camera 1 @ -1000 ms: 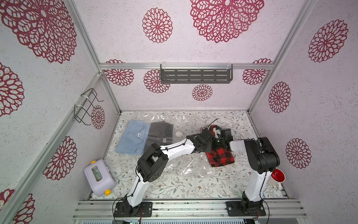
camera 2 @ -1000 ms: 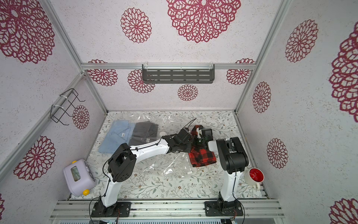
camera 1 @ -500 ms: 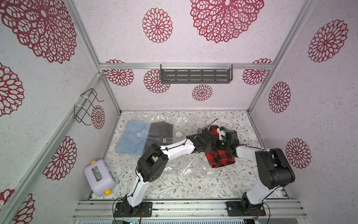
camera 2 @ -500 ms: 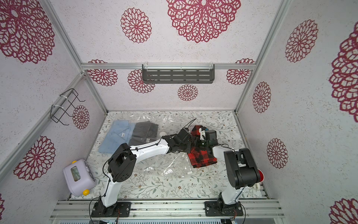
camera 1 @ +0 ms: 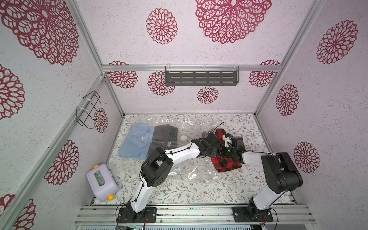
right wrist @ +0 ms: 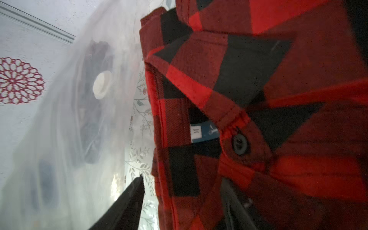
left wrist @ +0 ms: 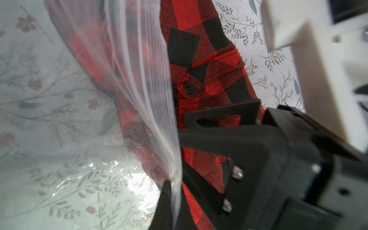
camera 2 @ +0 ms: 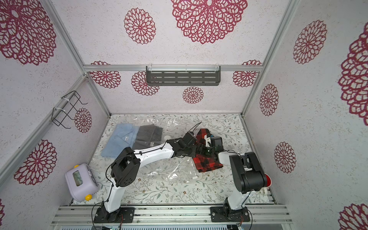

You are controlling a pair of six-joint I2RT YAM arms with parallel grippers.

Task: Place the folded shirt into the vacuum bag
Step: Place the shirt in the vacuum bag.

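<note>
Step in hand: insertion, roughly midway by my read. The vacuum bag (camera 1: 196,127) lies flat across the floral tabletop (camera 1: 199,191), with its mouth toward the robot's right. The folded red-and-black plaid shirt (camera 1: 227,164) sits right at that mouth. One long edge is tucked under the raised film and the rest is out on bare tabletop, so it is partly in, mostly out.

The left claw (left wrist: 175,197) is clenched on the bag's upper lip and lifts it like a tent flap. The left wrist view shows plastic pinched between the fingers, with plaid dimmed behind it. The right claw (right wrist: 182,181) is released: its fingers are spread wide with the shirt's collar end between them, and nothing looks squeezed.

Next move, my guess: the right claw must close on the shirt, or shove it flat, and take it sideways deeper toward the valve while the left holds the lip high. Risks are the fold bunching against the film or the lip slipping out.

Looks:
- **Bag:** clear, glossy and crinkled, far wider than the shirt. A light blue shirt (camera 1: 135,143) and a dark grey shirt (camera 1: 165,135) show through it at the far end from the mouth. A round white valve (camera 1: 183,137) sits on its face, just beside the grey one.
- **Plaid shirt:** thick flannel-like weave, collar uppermost. It has a blue neck label (right wrist: 205,132) marked M and a dark button (right wrist: 240,144) close by.
</note>
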